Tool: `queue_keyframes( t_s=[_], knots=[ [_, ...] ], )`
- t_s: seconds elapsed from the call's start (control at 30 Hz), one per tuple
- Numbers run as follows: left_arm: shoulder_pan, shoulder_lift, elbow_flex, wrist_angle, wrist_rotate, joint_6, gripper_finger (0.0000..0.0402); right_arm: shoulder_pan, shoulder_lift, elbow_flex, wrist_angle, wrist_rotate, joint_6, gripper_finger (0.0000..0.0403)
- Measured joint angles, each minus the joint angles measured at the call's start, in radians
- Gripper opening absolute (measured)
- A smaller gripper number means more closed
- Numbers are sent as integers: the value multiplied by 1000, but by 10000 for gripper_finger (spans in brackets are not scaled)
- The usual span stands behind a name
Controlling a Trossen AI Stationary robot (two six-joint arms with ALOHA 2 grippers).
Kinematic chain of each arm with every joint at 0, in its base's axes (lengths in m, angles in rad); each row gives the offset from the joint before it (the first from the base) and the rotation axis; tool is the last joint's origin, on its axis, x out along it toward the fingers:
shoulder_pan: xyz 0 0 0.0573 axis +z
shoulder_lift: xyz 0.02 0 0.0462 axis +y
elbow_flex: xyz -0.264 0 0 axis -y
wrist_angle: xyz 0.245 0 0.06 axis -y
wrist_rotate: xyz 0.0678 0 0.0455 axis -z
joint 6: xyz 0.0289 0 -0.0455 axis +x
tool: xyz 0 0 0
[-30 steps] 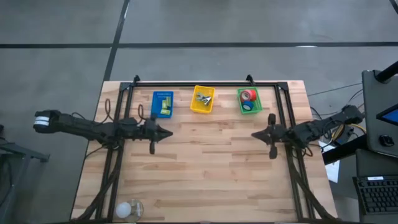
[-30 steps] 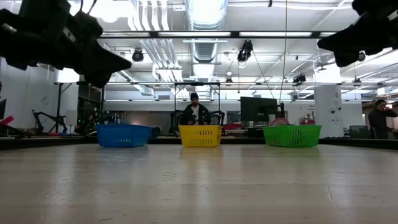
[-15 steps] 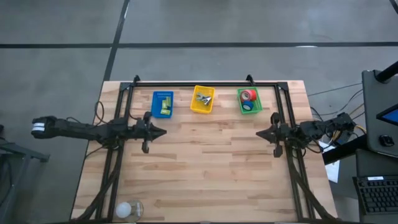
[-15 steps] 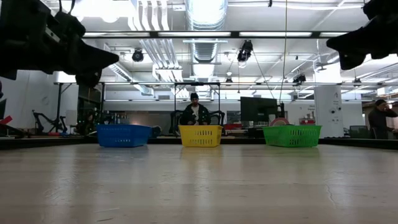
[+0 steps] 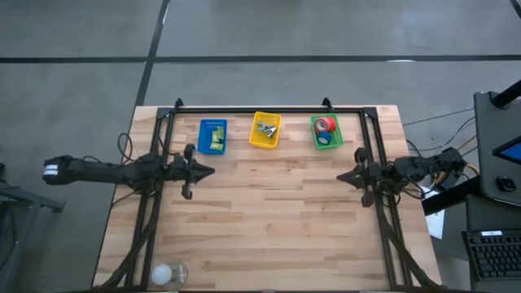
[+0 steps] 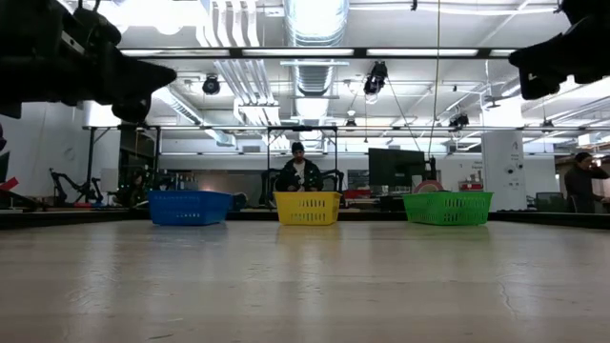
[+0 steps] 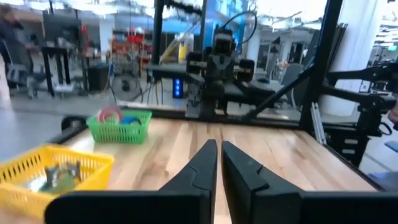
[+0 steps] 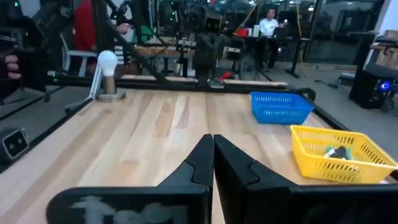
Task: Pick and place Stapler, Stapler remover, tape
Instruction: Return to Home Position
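While the tape [image 5: 325, 124] lies in the green basket [image 5: 313, 134], the right hand [image 5: 342, 177] near it and the left hand [image 5: 207, 172] well apart are both pressed together, empty; a careless swing might clip that basket

"What are the arms like from above?"

"Both are slim and black. The left arm [image 5: 122, 171] has a white band [image 5: 55, 168] near its left end, and a thin black cable [image 5: 124, 145] loops along it."

"And the other one?"

"The right arm [image 5: 407, 169] is just as dark, with knobbly joints. Black and yellowish wires [image 5: 444, 165] bunch at its right end."

"The grippers?"

"The left gripper [image 7: 219, 149] has two matte black fingers [image 7: 199, 171], wedge-shaped and tapering to points, set on a broad black crossbar [image 7: 124, 208]. The right gripper [image 8: 212, 142] is built the same. Its crossbar carries a pale marking [image 8: 93, 203], too blurred to read."
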Motion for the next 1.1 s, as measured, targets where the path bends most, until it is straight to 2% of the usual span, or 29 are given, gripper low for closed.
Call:
queue_keyframes(
  t_s=[0.2,0.4,0.53,0.63,0.77,0.9,1.1],
  knots=[
    [0,-28,0,-121,-1,-73,26,0,0,-84,85,-41,-12,9],
    [0,-42,-1,-118,16,-27,26,-2,8,-120,153,-55,9,9],
    [8,-120,-1,-103,7,29,26,-4,12,-113,123,-49,36,9],
    [8,-201,-2,-218,11,55,26,-4,22,-113,122,-49,87,9],
    [8,-278,-2,-351,17,-63,26,-4,26,-113,122,-49,102,9],
    [8,-299,-2,-472,24,-117,26,-4,27,-113,123,-49,81,9],
    [8,-293,-2,-535,22,-121,26,-4,28,-113,122,-49,81,9]
  ],
)
